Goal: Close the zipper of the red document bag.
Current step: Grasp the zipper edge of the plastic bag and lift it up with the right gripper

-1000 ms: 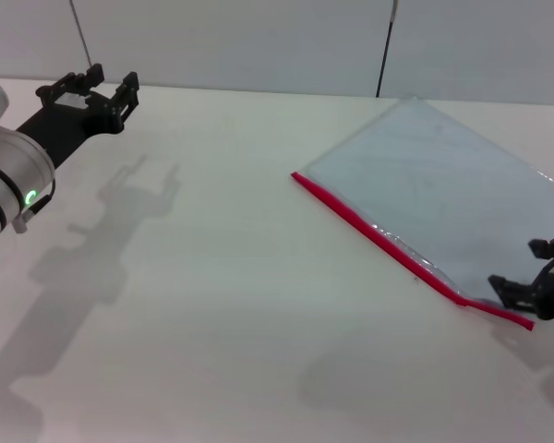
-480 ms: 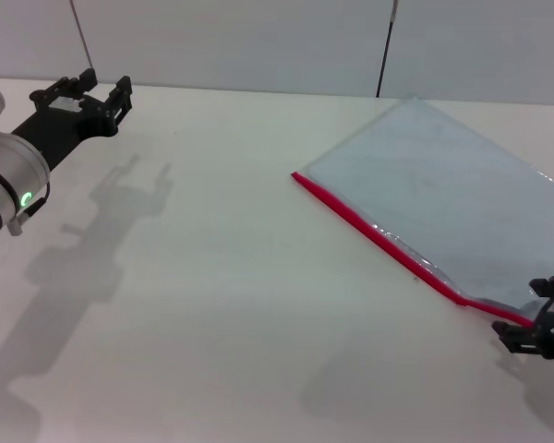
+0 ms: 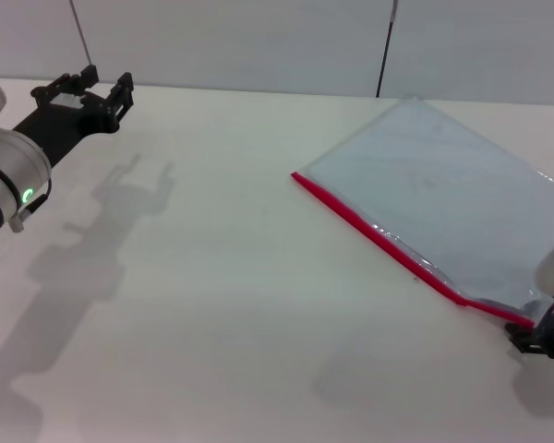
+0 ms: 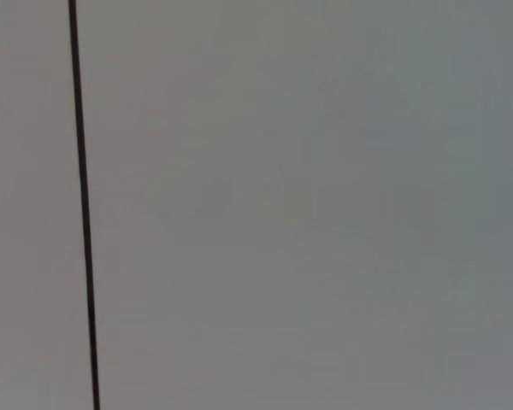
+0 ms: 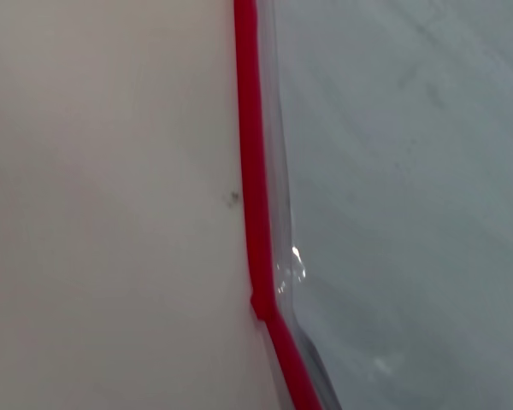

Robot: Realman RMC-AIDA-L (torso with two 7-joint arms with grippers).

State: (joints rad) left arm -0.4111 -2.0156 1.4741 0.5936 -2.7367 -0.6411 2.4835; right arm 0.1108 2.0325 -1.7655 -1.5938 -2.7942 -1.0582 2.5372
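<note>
The red document bag (image 3: 452, 198) lies flat on the right of the white table (image 3: 222, 277), translucent pale blue-grey. Its zipper (image 3: 388, 242) is a thin red strip along the near-left long edge, with a small kink near the right end. The right wrist view shows the zipper (image 5: 251, 188) close up beside the bag (image 5: 402, 196), and I cannot pick out the slider. My right gripper (image 3: 541, 338) sits low at the zipper's near-right end, by the bag's corner. Far from the bag, my left gripper (image 3: 85, 89) hangs open above the table's far-left corner.
A grey wall (image 3: 258, 41) with two dark vertical seams backs the table. The left wrist view shows only that wall (image 4: 308, 205) and one dark seam (image 4: 83, 205). Shadows of both arms fall on the tabletop.
My right gripper has come off the bag's near corner, toward me and to the right, to the zipper's end. The left arm shifted slightly left.
</note>
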